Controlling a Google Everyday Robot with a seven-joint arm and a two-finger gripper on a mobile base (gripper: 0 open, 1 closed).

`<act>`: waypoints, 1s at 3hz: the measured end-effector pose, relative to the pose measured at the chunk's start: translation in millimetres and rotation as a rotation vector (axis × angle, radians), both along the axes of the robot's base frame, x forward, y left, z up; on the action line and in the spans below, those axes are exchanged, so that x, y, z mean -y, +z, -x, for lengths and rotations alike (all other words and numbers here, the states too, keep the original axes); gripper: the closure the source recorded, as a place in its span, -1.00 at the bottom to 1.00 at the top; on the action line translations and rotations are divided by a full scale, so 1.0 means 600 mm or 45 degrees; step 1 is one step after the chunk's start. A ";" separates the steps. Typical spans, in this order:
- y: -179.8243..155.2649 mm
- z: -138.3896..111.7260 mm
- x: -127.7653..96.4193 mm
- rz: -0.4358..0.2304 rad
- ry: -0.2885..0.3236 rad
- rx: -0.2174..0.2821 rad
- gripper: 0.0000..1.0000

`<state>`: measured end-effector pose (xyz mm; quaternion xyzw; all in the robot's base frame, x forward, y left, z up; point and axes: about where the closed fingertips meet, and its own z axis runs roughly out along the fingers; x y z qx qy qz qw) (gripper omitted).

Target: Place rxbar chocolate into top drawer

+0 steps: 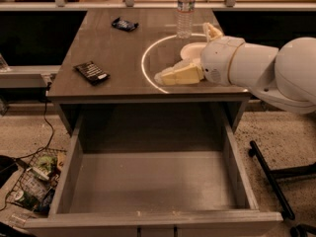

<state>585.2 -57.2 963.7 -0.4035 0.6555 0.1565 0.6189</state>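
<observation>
The rxbar chocolate is a flat black wrapper with pale lettering, lying on the left part of the tabletop near the front edge. The top drawer stands pulled out below the table, with nothing inside. My gripper with cream-coloured fingers hovers over the right-centre of the tabletop, pointing left. It is well to the right of the bar and holds nothing that I can see.
A white bowl sits behind the gripper, partly hidden by the arm. A clear water bottle stands at the back. A small dark wrapper with blue-white markings lies at the back left. A wire basket of clutter sits on the floor left.
</observation>
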 end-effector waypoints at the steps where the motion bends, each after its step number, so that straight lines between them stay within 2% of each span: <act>1: -0.003 0.000 -0.018 -0.009 0.020 -0.045 -1.00; 2: -0.018 -0.001 -0.073 -0.053 0.050 -0.102 -1.00; 3: -0.029 -0.032 -0.131 -0.093 -0.012 -0.097 -1.00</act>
